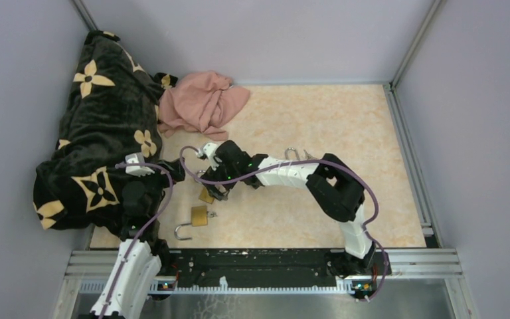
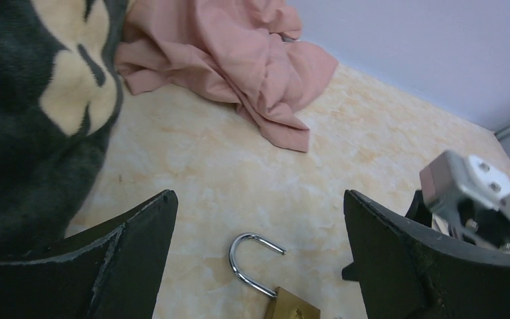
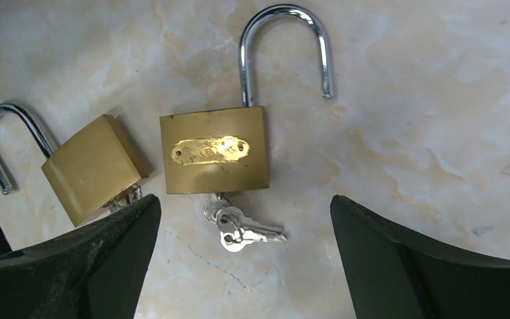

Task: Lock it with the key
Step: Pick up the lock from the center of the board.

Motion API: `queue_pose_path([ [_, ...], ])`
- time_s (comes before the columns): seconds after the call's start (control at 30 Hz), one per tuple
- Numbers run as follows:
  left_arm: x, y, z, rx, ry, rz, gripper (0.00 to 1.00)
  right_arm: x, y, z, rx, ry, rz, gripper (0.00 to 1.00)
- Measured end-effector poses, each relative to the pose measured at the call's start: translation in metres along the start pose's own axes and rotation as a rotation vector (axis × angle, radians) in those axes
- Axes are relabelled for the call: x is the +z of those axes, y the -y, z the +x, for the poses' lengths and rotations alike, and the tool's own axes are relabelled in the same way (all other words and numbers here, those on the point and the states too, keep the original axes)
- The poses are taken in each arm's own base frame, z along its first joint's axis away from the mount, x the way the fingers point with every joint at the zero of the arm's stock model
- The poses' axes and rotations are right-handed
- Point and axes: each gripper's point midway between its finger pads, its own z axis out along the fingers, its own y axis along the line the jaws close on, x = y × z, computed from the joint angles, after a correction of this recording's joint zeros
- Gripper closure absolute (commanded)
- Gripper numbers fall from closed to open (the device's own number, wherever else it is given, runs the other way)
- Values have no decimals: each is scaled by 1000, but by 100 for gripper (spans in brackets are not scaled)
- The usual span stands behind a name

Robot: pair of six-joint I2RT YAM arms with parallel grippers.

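A: Where does the lock lie?

B: The brass padlock with the oval nameplate (image 3: 212,149) lies flat on the marbled beige tabletop (image 3: 438,133), in the left front part of it; its steel shackle stands open, one leg free of the body; a small bunch of silver keys (image 3: 242,229) hangs from its underside, one of them in the keyhole as far as I can tell.

A: Is it alone?

B: No; a second plain brass padlock (image 3: 93,169) lies just beside it, tilted, with a narrow strip of table between the two; its shackle is open too.

A: And the right claw?

B: The right gripper (image 3: 244,199) hangs over the two padlocks with its fingers spread wide; in its own view the nameplate padlock and the keys sit between the two fingers; it grips nothing; whether the tips touch the table I cannot tell.

A: The left one?

B: The left gripper (image 2: 259,196) is likewise wide apart and holds nothing; it sits by the edge of the dark plush blanket with cream flower shapes (image 1: 99,133), facing the crumpled pink cloth (image 1: 202,103) by the back wall; low between its fingers, at the bottom edge of its view, shows a brass lock corner (image 2: 292,310) with an open shackle; which of the two padlocks that is I cannot tell.
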Motion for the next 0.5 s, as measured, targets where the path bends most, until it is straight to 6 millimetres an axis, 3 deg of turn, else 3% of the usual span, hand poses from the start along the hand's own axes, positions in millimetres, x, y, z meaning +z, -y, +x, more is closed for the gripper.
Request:
queue_pose_path([
  [0.13, 0, -14, -6, -1, 26, -65, 1, 17, -12, 17, -54, -55, -38, 2],
  [0.37, -1, -29, -11, -5, 49, -129, 1, 35, -21, 24, -111, -82, -55, 4],
  [0.5, -2, -39, -12, -8, 57, -171, 1, 44, -24, 23, -155, -84, -46, 13],
])
